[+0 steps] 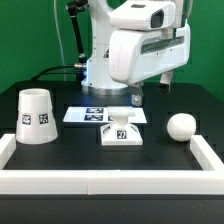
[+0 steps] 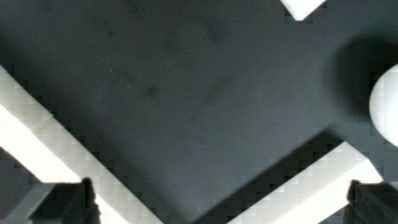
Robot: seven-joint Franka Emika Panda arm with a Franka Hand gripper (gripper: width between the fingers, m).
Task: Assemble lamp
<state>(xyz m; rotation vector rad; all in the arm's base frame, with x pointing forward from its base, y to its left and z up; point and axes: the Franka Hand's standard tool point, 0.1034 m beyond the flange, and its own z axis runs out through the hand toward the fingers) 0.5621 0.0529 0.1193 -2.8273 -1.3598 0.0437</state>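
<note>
The white tapered shade (image 1: pixel 37 116) stands on the dark table at the exterior view's left. The small square stepped base (image 1: pixel 121 132) sits in the middle, tag facing front. The ball-shaped bulb (image 1: pixel 180 126) lies at the exterior view's right and also shows as a white curve at the edge of the wrist view (image 2: pixel 382 100). My gripper (image 1: pixel 137 98) hangs above the table in front of the base, to its right, touching none of the parts. In the wrist view the gripper (image 2: pixel 217 205) is open and empty, with its dark fingertips (image 2: pixel 63 200) far apart over bare table.
The marker board (image 1: pixel 95 114) lies flat behind the base. A raised white rim (image 1: pixel 110 182) borders the table at the front and both sides; in the wrist view white rim bands (image 2: pixel 71 130) cross diagonally. The arm's big white body (image 1: pixel 145 45) hangs over the middle.
</note>
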